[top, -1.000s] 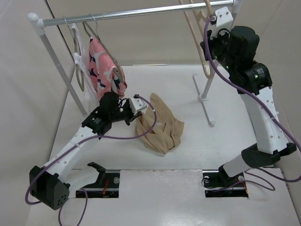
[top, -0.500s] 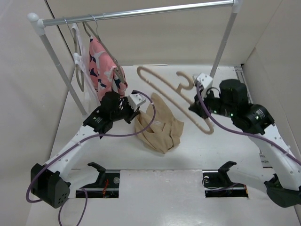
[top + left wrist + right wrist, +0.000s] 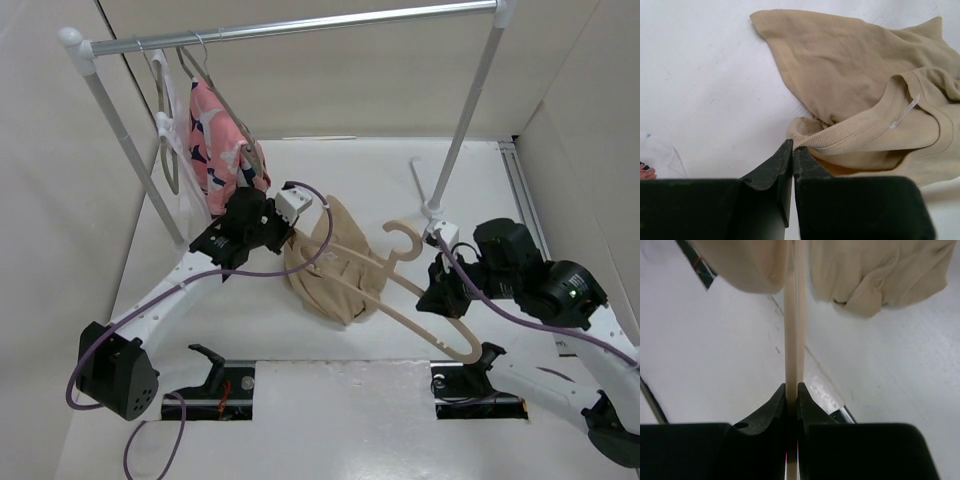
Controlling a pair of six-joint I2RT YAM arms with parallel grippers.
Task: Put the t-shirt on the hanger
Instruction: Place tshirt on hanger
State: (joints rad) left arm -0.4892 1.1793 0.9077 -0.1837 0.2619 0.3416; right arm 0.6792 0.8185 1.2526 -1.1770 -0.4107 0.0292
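The tan t-shirt (image 3: 335,270) lies crumpled on the white table, mid-left. My left gripper (image 3: 287,228) is at the shirt's upper left edge. In the left wrist view the left gripper (image 3: 792,147) is shut on the ribbed collar of the t-shirt (image 3: 855,85). My right gripper (image 3: 442,292) is shut on the cream hanger (image 3: 412,318) and holds it low over the table. One hanger arm reaches across the shirt and the hook points to the back. In the right wrist view the right gripper (image 3: 792,388) clamps the hanger bar (image 3: 792,330), with the t-shirt (image 3: 875,270) beyond it.
A clothes rack with a metal rail (image 3: 290,25) spans the back. Its right post (image 3: 465,120) stands just behind the hanger. A pink patterned garment (image 3: 225,140) and thin grey hangers (image 3: 170,150) hang at the rail's left end, close to the left arm. Walls close in both sides.
My right arm took the hanger off the rail, brought it down and moved it toward the shirt. My left gripper kept hold of the collar and shifted slightly back.
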